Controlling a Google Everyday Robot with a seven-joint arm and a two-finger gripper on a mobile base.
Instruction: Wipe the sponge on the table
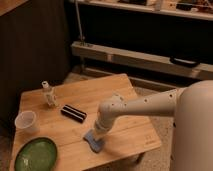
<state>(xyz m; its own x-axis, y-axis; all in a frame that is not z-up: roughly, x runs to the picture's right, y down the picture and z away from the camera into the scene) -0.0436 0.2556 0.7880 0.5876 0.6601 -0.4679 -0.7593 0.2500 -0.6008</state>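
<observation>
Gripper [98,134] down at the near part of the bench [127,100], arm reaching in from the right. Fingers pressed together, by the look of it pinching the top of the sponge [93,145]; the contact itself is hidden behind the wrist.

Sponge sits on the wood close to the front edge, right of the green plate [36,154] and in front of the black striped block [73,113].

Step in hand, as I judge it: sponge gripped and held against the wood. That fits either a grasp just made or a stroke in mid-wipe (one look cannot separate them).

Next move calls for steady downward pressure, the sponge's broad face kept flat, and a sweep over bare planks. The open wood lies to the right and toward the back. The front edge is near, so a stroke that way risks running off.

Orientation: long axis runs on a slant, one end toward the back-left, the other toward the front-right corner side. Whether the sponge lies fully flat or slightly lifted at the gripped end I cannot tell.
</observation>
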